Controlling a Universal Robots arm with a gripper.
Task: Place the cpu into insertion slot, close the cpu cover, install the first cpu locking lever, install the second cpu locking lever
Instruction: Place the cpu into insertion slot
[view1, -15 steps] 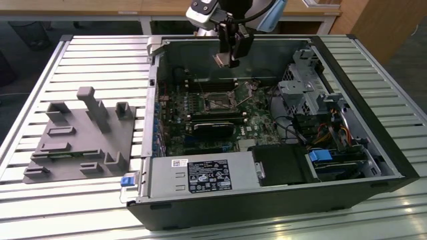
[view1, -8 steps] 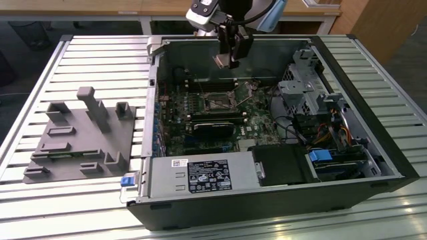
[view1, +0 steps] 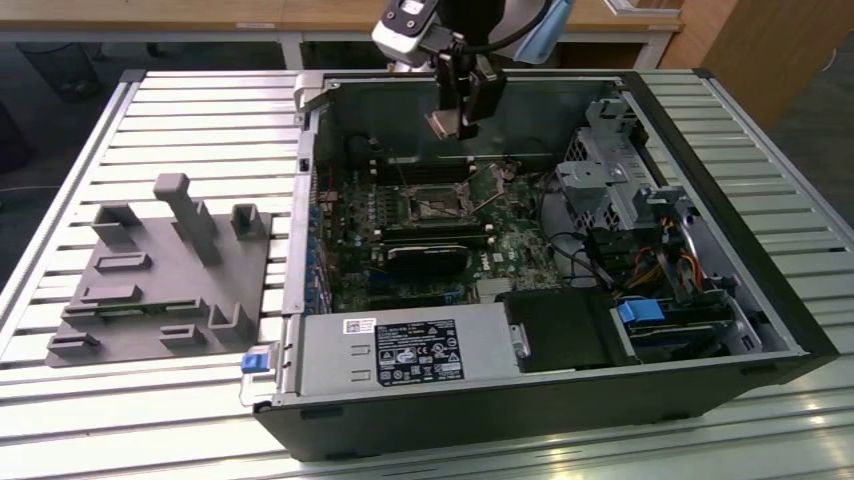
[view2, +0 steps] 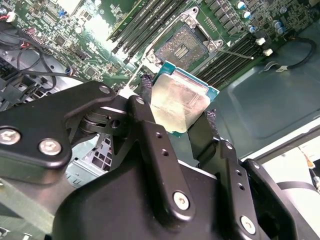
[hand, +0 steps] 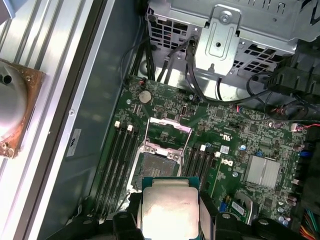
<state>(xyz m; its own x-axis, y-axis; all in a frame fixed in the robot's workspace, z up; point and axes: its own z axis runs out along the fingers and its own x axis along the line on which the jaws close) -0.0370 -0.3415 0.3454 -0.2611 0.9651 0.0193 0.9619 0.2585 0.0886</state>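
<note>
My gripper (view1: 458, 118) hangs above the open computer case, shut on the cpu (view1: 446, 123), a flat square chip with a pale metal face. In both wrist views the cpu (view2: 177, 102) (hand: 169, 210) sits between the two black fingers (view2: 150, 130). The insertion slot (hand: 156, 167) (view2: 186, 44) (view1: 438, 208) lies on the green board below and a little beyond the chip, its dark centre bare. The cpu cover (hand: 169, 131) stands swung open beside the slot. A thin wire lever (view2: 235, 52) sticks out from the socket's side.
Long black memory slots (hand: 120, 160) flank the socket on both sides. A metal drive cage (view1: 614, 180), the power supply (view1: 400, 352) and the case walls (view1: 310, 200) ring the board. A grey fixture block (view1: 160, 270) stands on the slatted table (view1: 200, 110) at the exterior view's left.
</note>
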